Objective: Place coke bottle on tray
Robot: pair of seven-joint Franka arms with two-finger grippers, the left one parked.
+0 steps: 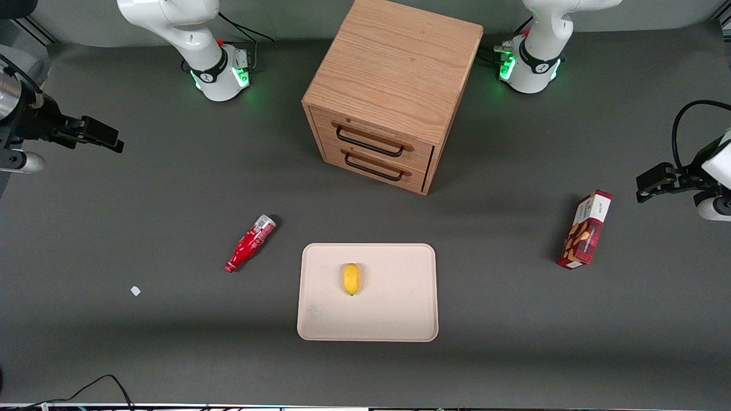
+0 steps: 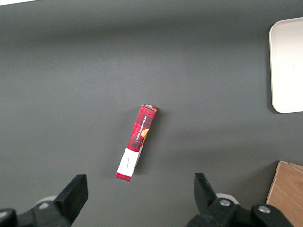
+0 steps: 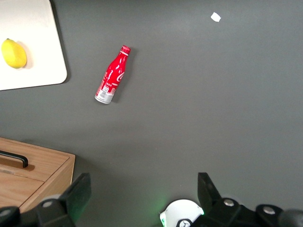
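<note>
grey matting covers the table (image 1: 114, 354), whose edges run out of the front view. the wooden drawer cabinet (image 1: 394, 85) stands farther from the front camera than the tray, its two drawers shut; only a corner of it shows in each wrist view. the pale beige tray (image 1: 394, 319) lies flat with a yellow lemon (image 1: 350, 278) on it, and is cut off in both wrist views. a red-and-white snack box (image 1: 585, 230) lies toward the parked arm's end. the coke bottle (image 1: 249, 243) lies on its side on the table just beside the tray, apart from it, red cap nearer the front camera, silvery base end toward the cabinet; its label is too small to read. the gripper (image 3: 142, 194) hangs well apart from the bottle, fingers spread wide, holding nothing. a tiny white scrap (image 1: 135, 291) lies near the bottle.
</note>
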